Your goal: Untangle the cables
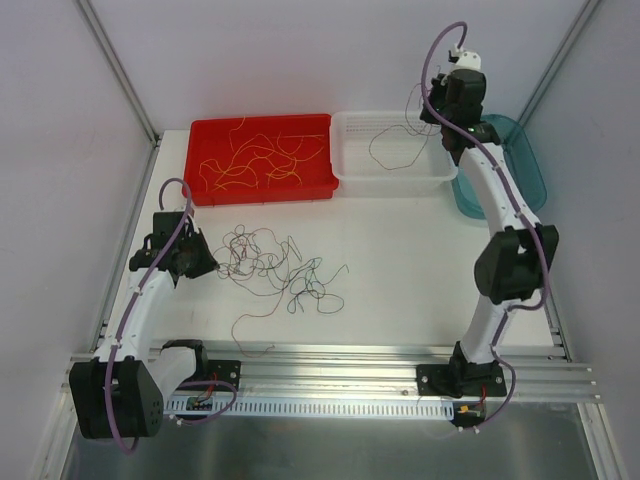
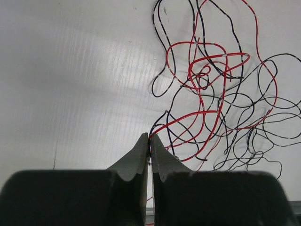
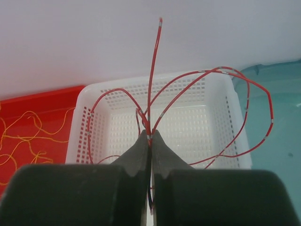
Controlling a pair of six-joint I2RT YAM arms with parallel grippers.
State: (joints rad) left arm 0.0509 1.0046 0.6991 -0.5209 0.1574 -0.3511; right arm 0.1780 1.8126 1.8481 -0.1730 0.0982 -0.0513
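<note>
Top external, right tool (image 1: pixel 430 113) raised, pinching cable (image 3: pixel 152 70)

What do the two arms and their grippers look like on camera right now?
Both the left arm and right arm have white links with bulky black joint housings. A purple hose runs along each. The left gripper and right gripper have matte dark grey fingers tapering to points.
</note>
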